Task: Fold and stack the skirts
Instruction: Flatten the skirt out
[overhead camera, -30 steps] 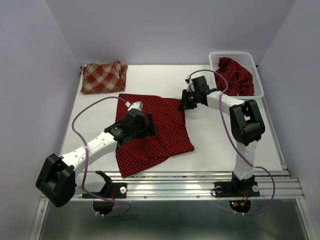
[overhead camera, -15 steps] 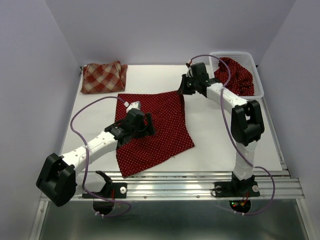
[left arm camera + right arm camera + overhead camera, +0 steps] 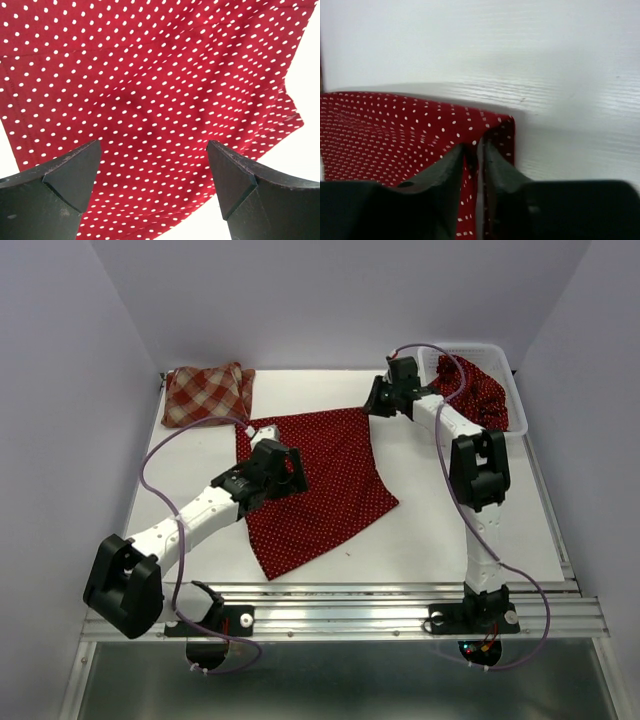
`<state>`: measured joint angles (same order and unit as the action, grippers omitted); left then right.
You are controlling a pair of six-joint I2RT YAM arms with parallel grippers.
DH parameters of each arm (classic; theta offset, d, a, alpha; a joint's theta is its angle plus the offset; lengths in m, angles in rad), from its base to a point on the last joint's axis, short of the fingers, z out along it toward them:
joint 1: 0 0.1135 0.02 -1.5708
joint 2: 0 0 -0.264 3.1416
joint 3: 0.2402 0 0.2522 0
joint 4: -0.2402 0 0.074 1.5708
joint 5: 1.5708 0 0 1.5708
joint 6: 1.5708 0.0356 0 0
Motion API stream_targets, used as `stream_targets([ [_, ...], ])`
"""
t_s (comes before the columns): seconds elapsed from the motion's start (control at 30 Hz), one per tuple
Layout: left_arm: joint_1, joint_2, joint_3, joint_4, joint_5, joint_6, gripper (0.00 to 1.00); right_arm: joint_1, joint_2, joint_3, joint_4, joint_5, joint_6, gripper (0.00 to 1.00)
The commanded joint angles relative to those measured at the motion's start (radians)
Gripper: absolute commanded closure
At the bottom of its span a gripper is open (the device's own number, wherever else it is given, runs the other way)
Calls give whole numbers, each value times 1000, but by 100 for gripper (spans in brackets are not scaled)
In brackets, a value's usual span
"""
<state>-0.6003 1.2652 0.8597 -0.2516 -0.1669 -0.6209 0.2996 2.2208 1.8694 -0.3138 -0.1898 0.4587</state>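
My right claw [image 3: 479, 147] is pinched tight on the far corner of the big dotted skirt [image 3: 320, 485] — it lies spread out in the middle of the table [image 3: 430, 530]. My left claw [image 3: 152, 150] hangs over it, fingers wide apart (holding nothing). The checked skirt [image 3: 205, 393] sits bunched at the far left, and the second dotted skirt [image 3: 478, 390] is in the basket [image 3: 517, 400].

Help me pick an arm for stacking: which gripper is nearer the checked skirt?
Left. The left gripper hangs open over the spread dotted skirt, not far from the checked skirt; the right gripper pinches that dotted skirt's far corner, nearer the basket.
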Motion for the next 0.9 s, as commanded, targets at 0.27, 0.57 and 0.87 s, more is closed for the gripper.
stream_targets([
  [0.27, 4, -1, 27, -80, -54, -54, 1, -11, -131, -42, -104, 73, -135, 1],
  [0.57, 4, -173, -157, -347, 19, -284, 1, -11, -561, -679, 30, 35, 0, 0],
  [0.87, -1, -211, -269, -351, 276, -278, 1, -11, -771, -970, 16, -68, 40, 0],
])
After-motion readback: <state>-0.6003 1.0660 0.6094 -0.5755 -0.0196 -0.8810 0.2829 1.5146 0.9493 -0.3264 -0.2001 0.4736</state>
